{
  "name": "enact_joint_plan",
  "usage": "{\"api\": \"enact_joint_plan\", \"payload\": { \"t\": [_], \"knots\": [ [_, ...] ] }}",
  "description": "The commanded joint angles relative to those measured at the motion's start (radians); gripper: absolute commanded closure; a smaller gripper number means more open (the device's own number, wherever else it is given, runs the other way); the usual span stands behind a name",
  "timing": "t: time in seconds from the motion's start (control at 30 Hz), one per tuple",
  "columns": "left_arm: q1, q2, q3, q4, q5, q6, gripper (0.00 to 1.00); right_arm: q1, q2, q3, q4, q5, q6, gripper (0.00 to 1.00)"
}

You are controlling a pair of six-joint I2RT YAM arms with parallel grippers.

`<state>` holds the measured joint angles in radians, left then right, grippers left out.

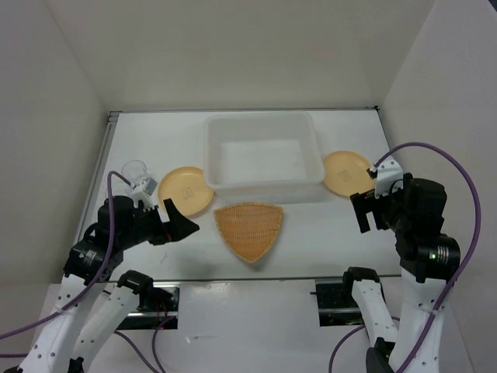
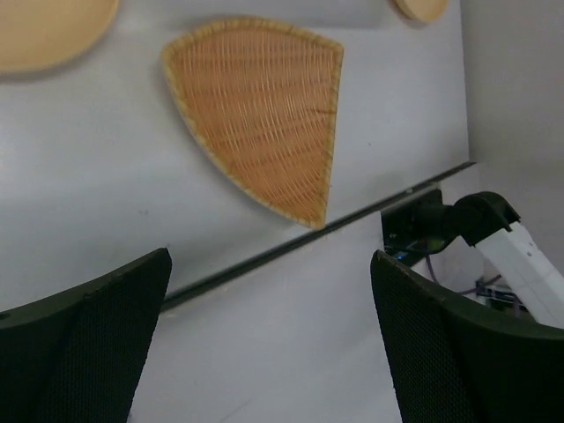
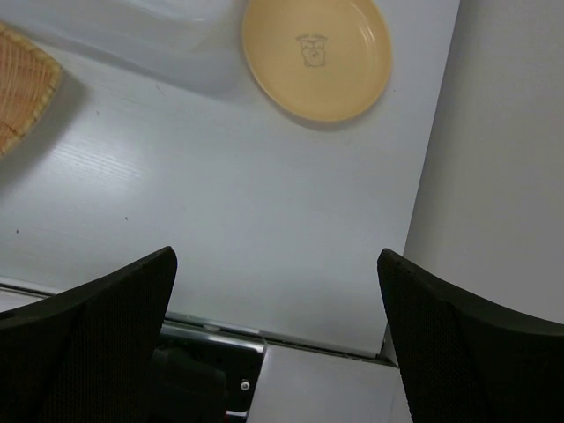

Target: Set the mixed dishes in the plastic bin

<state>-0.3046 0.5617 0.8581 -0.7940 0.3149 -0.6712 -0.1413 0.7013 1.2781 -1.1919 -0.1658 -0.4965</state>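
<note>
The translucent white plastic bin (image 1: 213, 159) stands at the back middle of the table with nothing visible inside. One yellow-orange plate (image 1: 186, 190) lies at its left, another (image 1: 346, 172) at its right. In front of the bin lies the woven tan basket tray (image 1: 249, 228). A small clear cup (image 1: 136, 172) stands at the far left. My left gripper (image 1: 180, 221) hangs open left of the basket, holding nothing; its wrist view shows the basket (image 2: 260, 115) ahead of the open gripper (image 2: 271, 260). My right gripper (image 1: 371, 210) is open and empty, below the right plate (image 3: 317, 55).
White walls close in the table on the left, back and right. The table's front edge, a dark strip (image 2: 291, 251), runs just under both grippers. The right arm's base (image 2: 476, 229) shows in the left wrist view.
</note>
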Motion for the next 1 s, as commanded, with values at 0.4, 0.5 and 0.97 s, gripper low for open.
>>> {"api": "enact_joint_plan", "payload": {
  "t": [0.4,0.5,0.97],
  "knots": [
    [-0.375,0.363,-0.452,0.665,-0.074,-0.592,0.0,0.054,-0.079,-0.109,0.021,0.16,0.139,0.01],
    [-0.433,0.466,-0.452,0.821,-0.111,-0.655,0.0,0.054,-0.079,-0.109,0.021,0.149,0.13,0.01],
    [-0.446,0.768,-0.432,1.027,-0.165,-0.691,0.3,0.083,-0.12,-0.141,-0.008,0.169,0.139,0.01]
  ]
}}
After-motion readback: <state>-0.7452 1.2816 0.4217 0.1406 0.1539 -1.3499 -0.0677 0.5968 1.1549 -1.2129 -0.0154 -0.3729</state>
